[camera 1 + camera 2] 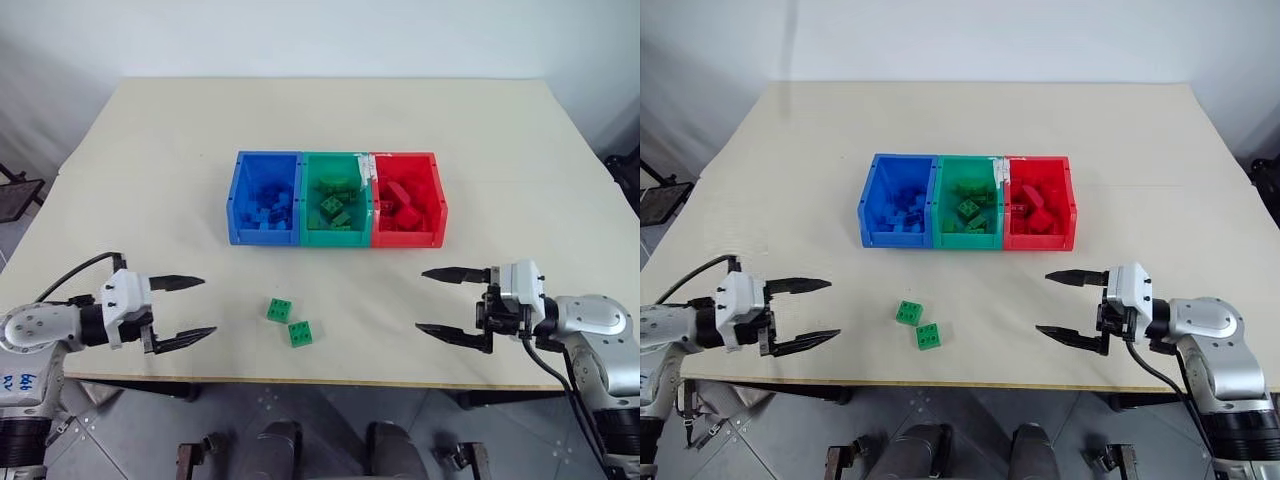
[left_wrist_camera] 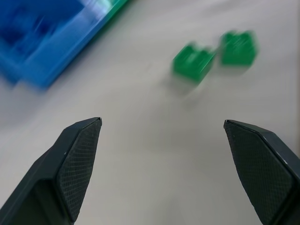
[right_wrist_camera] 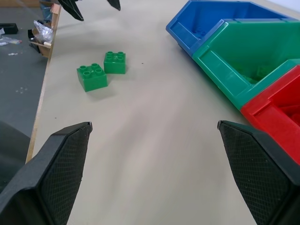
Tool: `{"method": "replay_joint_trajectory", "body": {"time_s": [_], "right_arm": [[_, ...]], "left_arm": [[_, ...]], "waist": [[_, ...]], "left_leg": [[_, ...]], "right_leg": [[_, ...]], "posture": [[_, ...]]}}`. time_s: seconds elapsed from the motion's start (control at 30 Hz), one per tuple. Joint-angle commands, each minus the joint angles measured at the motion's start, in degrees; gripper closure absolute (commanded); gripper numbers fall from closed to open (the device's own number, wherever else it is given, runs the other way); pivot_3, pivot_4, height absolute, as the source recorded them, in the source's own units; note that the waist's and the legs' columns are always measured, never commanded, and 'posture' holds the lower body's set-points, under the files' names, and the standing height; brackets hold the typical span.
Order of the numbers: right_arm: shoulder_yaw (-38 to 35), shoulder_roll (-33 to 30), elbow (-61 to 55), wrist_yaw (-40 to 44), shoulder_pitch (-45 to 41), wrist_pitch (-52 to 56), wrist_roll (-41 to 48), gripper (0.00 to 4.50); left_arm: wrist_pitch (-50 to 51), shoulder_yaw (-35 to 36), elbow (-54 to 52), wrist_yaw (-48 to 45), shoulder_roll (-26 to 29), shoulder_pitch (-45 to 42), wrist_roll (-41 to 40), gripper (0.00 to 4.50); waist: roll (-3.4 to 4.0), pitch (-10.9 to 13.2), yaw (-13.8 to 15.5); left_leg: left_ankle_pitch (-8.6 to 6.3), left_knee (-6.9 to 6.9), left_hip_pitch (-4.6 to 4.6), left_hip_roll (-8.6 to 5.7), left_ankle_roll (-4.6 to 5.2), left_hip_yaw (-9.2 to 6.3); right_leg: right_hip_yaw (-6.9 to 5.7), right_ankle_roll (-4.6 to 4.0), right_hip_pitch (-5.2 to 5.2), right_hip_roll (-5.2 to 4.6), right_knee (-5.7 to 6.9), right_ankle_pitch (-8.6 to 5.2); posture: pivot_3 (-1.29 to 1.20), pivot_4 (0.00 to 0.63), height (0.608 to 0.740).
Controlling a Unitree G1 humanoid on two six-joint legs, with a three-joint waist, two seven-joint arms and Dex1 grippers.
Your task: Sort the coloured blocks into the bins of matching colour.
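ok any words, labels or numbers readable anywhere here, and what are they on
Blue handwritten marks on the robot's left arm: too small to read for certain.
White tape or label on the rim between the green bin and the red bin: no text can be made out.
Green blocks on the table: no readable print.

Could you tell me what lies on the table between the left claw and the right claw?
Two green blocks, sitting close together on the table between the left claw and the right claw, as the left eye view shows.
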Motion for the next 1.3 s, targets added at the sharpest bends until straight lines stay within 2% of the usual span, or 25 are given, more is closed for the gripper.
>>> {"method": "replay_joint_trajectory", "body": {"time_s": [0.03,0.13,0.2,0.3,0.4,0.5,0.57,0.77,0.97,1.07,1.3], "right_arm": [[-2.2,-1.9,-1.5,0.3,1.3,0.3,0.7,0.0],[-4.0,-3.8,-4.1,-0.8,5.1,2.3,1.1,0.0],[-6.1,-4.5,-6.6,-2.0,8.6,3.6,1.9,0.0],[-7.9,-4.5,-9.4,-3.7,11.9,4.8,2.2,0.0],[-8.6,-4.0,-11.5,-5.4,13.7,5.8,2.2,0.0],[-9.1,-3.6,-13.3,-6.8,15.1,6.3,2.4,0.0],[-9.2,-3.5,-14.0,-7.7,15.5,6.5,2.5,0.0],[-8.9,-2.9,-16.0,-9.8,16.5,6.7,2.6,0.0],[-8.4,-2.8,-16.3,-10.7,16.2,6.8,2.4,0.0],[-8.1,-2.9,-16.2,-10.7,15.7,6.7,2.3,0.0],[-7.7,-3.2,-16.6,-10.7,14.5,7.1,2.4,0.0]], "left_arm": [[5.9,-2.8,-8.0,1.0,-0.6,-1.3,-3.7,0.08],[13.0,-13.9,-16.6,3.8,0.6,-5.3,4.3,0.08],[23.7,-20.3,-22.4,9.7,-0.1,-10.3,9.2,0.08],[32.3,-24.0,-28.3,13.3,-1.9,-14.0,8.7,0.08],[40.0,-28.6,-30.4,17.4,-2.0,-17.3,12.6,0.08],[44.2,-32.8,-31.4,18.2,-0.7,-19.2,15.3,0.08],[48.3,-34.2,-32.5,18.5,-1.6,-20.8,14.4,0.08],[51.0,-37.8,-31.7,19.3,-3.1,-23.9,15.4,0.08],[50.7,-40.8,-30.1,18.1,-2.2,-25.1,16.2,0.08],[50.2,-42.2,-29.3,17.6,-1.8,-25.6,17.2,0.69],[49.0,-43.3,-27.6,16.7,-2.0,-25.6,18.0,2.94]], "waist": [[0.0,0.0,0.0],[0.0,0.0,0.5],[0.0,0.0,1.0],[0.0,0.0,0.8],[0.0,0.0,0.0],[0.0,0.0,0.0],[-0.01,0.0,0.1],[-0.02,0.0,0.9],[-0.02,0.0,0.9],[-0.02,0.0,0.9],[-0.02,0.0,0.9]], "left_leg": [[0.0,-0.01,0.0,0.0,0.0,0.0],[-0.01,0.0,-0.02,-0.02,0.02,-0.01],[-0.02,0.01,-0.02,-0.04,0.04,0.04],[-0.03,0.03,-0.04,-0.04,0.05,0.06],[-0.05,-0.02,0.0,-0.02,0.03,0.16],[-0.05,-0.01,0.0,-0.05,0.02,0.16],[-0.06,0.0,0.0,-0.04,0.03,0.15],[-0.06,0.07,-0.03,-0.02,0.03,0.12],[-0.06,0.07,-0.03,-0.02,0.03,0.13],[-0.06,0.06,-0.03,-0.03,0.03,0.13],[-0.06,0.06,-0.02,-0.02,0.03,0.13]], "right_leg": [[0.0,0.0,-0.01,0.0,0.0,0.0],[0.0,0.0,0.0,0.0,-0.01,0.0],[0.02,0.0,0.01,0.0,-0.02,0.0],[0.03,0.01,0.01,0.03,0.06,0.01],[0.06,0.01,-0.01,0.11,0.14,0.0],[0.05,-0.02,-0.01,0.17,-0.02,-0.01],[0.07,-0.02,0.0,0.16,-0.02,-0.01],[0.07,-0.01,0.0,0.15,-0.03,-0.01],[0.07,-0.01,0.01,0.15,-0.04,-0.01],[0.07,-0.01,0.01,0.15,-0.04,-0.01],[0.06,-0.01,0.02,0.15,-0.04,-0.01]], "posture": [[0.0,0.15,0.74],[0.0,0.15,0.74],[0.0,0.15,0.74],[0.0,0.15,0.74],[0.0,0.15,0.74],[0.0,0.15,0.74],[0.0,0.15,0.74],[0.0,0.15,0.74],[0.0,0.15,0.74],[0.0,0.15,0.74],[0.0,0.15,0.74]]}}
